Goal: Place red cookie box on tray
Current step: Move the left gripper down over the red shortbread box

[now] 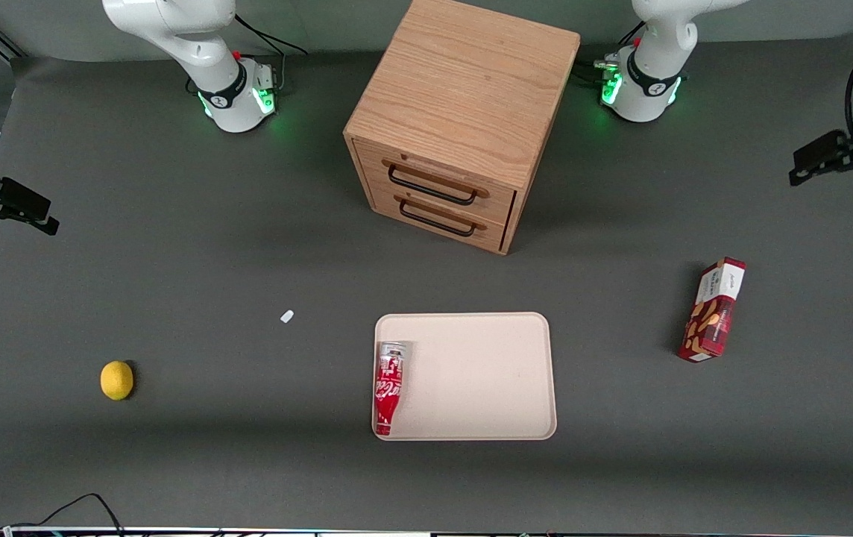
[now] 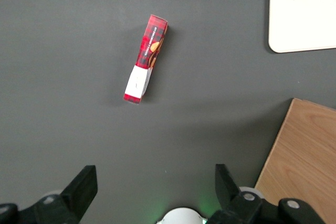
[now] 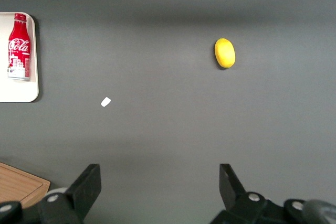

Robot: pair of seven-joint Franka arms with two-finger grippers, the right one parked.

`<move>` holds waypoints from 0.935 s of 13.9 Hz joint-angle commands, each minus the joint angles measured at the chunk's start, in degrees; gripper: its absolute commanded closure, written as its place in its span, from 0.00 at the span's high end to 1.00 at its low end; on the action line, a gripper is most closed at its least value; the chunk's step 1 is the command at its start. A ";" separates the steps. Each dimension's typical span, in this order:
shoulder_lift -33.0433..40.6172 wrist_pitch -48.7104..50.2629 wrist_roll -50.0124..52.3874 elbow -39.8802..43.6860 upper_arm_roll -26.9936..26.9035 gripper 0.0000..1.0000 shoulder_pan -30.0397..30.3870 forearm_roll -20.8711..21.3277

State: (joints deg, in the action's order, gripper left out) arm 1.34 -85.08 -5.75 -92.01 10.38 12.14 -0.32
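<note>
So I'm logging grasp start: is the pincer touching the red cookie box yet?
Apart. The left wrist view shows bare table between the open pincer and the red cookie box.

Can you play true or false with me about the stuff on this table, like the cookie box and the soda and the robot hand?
1. The red cookie box is lying on the tray. False: it lies on the dark table, off toward the working arm's end, apart from the tray.
2. A Coca-Cola bottle lies on its side in the tray. True.
3. The gripper is holding the cookie box. False: it hangs open above the table, with nothing between its fingers.
4. The wooden cabinet has two drawers, both shut. True.
5. The lemon sits on top of the cabinet. False: it is on the table, toward the parked arm's end.
</note>
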 commanded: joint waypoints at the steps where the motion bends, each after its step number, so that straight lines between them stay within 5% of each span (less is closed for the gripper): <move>1: -0.45 -6.03 -0.49 -4.65 0.00 1.00 -0.28 1.72; 13: -14.52 -37.93 -15.60 -20.82 -0.80 1.00 -0.28 7.52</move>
State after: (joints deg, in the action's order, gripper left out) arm -14.04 -118.01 -19.39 -108.46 9.73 12.28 6.21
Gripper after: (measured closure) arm 0.000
